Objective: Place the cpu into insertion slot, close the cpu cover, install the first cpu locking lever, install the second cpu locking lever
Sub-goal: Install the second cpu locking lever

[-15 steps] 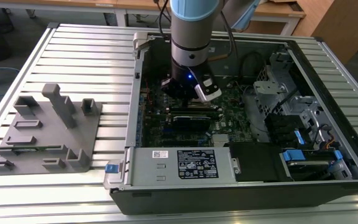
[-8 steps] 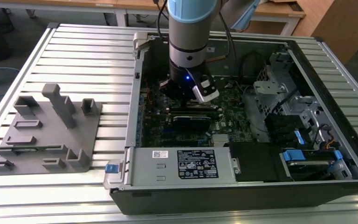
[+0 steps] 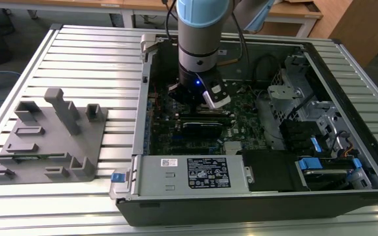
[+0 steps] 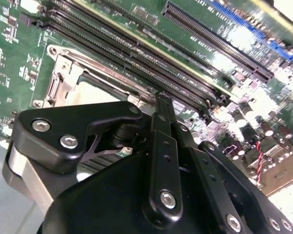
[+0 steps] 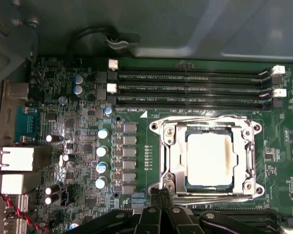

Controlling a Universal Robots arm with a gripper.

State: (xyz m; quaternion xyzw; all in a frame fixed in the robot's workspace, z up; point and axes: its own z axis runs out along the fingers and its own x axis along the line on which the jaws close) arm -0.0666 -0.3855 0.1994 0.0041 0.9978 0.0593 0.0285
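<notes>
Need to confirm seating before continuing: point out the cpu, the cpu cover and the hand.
cpu (image 5: 209, 159): first wrist view, middle of its pale metal face.
cpu cover (image 5: 174, 161): first wrist view, one silver side bar of the frame.
hand (image 5: 159, 196): first wrist view, between the black fingertips.

I see the pale beige cpu (image 5: 209, 159), its silver cpu cover (image 5: 172, 161), the green motherboard (image 5: 136, 161) and black gripper (image 5: 160, 194).
</notes>
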